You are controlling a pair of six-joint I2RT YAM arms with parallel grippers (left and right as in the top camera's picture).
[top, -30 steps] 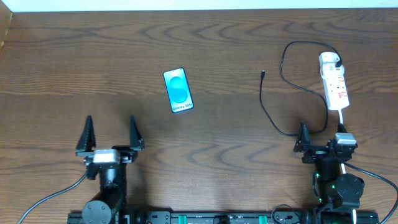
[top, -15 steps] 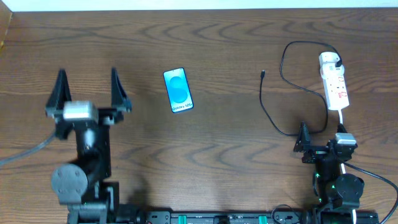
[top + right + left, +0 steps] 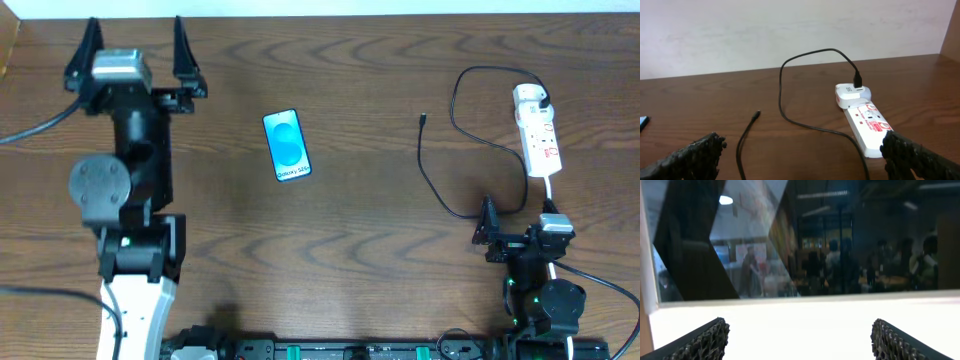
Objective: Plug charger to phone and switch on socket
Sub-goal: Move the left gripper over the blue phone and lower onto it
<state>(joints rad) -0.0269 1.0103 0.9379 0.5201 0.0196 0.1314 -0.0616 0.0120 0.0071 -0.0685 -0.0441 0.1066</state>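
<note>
The phone [image 3: 287,145] lies face up on the table with a cyan-blue screen; its edge shows in the right wrist view [image 3: 642,122]. The black charger cable [image 3: 440,190] loops from its loose tip [image 3: 424,119] to a plug in the white power strip [image 3: 541,135]. The right wrist view shows the tip [image 3: 756,114], the cable [image 3: 805,52] and the strip [image 3: 867,125]. My left gripper [image 3: 133,45] is open and empty at the far left, well left of the phone. My right gripper [image 3: 518,222] is open and empty near the front right, just in front of the strip.
The brown wooden table [image 3: 350,230] ends at a white wall at the back [image 3: 790,30]. The left wrist view looks over the table's back edge at a white ledge [image 3: 800,325] and a dim glass front. The strip's white cord [image 3: 552,190] runs toward my right arm.
My left arm has reached far forward from the near edge to the back left of the table, its gripper staying open. The right arm, phone and cable have not moved.
</note>
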